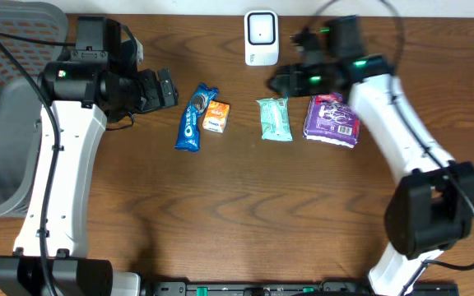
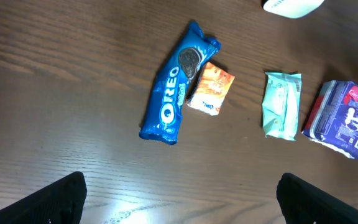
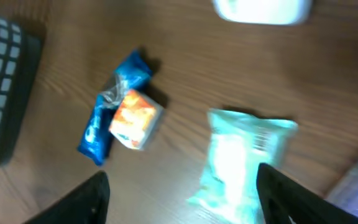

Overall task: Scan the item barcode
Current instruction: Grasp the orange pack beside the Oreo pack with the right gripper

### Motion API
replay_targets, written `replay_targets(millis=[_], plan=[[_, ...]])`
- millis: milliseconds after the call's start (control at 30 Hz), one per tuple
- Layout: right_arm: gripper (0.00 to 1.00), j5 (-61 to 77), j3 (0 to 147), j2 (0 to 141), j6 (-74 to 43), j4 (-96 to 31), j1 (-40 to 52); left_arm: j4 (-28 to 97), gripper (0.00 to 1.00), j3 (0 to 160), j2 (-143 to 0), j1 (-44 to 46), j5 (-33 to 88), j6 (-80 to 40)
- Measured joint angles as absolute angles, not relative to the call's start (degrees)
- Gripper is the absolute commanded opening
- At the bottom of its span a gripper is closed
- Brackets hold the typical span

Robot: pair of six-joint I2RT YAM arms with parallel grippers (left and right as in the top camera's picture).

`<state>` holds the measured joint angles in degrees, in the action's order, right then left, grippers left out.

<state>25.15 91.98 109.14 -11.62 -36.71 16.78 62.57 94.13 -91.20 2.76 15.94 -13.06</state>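
Table (image 1: pixel 245 205), Oreo pack (image 2: pixel 172 94) touching orange packet (image 2: pixel 211 88), left tool (image 2: pixel 191 205), right tool (image 3: pixel 191 199) spread, empty

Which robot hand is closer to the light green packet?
Right. The right hand hovers right by the light green packet, on its scanner side. The left hand is farther off, beyond the Oreo pack and orange packet.
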Motion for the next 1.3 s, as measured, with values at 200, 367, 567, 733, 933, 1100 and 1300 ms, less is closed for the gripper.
replay_targets(millis=[200,367,567,733,933,1100,1300], plan=[[0.69,20.4,92.0,110.8,-20.9,-27.4,24.6,62.5,0.98,94.1,-91.2,2.8,15.9,-13.1],[0.68,18.4,92.0,118.0,-26.6,-22.1,27.5,62.6,0.98,94.1,-91.2,2.8,15.9,-13.1],[0.65,18.9,91.9,125.6,-30.9,-18.8,28.3,62.6,0.98,94.1,-91.2,2.8,15.9,-13.1],[0.64,19.8,91.9,128.4,-32.8,-18.2,28.3,62.6,0.98,94.1,-91.2,2.8,15.9,-13.1],[0.61,22.7,91.9,129.7,-33.8,-16.6,28.5,62.6,0.98,94.1,-91.2,2.8,15.9,-13.1],[0.58,23.9,91.9,130.3,-34.2,-16.6,29.2,62.6,0.98,94.1,-91.2,2.8,15.9,-13.1],[0.38,24.5,92.0,130.6,-35.2,-16.9,29.5,62.6,0.98,94.1,-91.2,2.8,15.9,-13.1]])
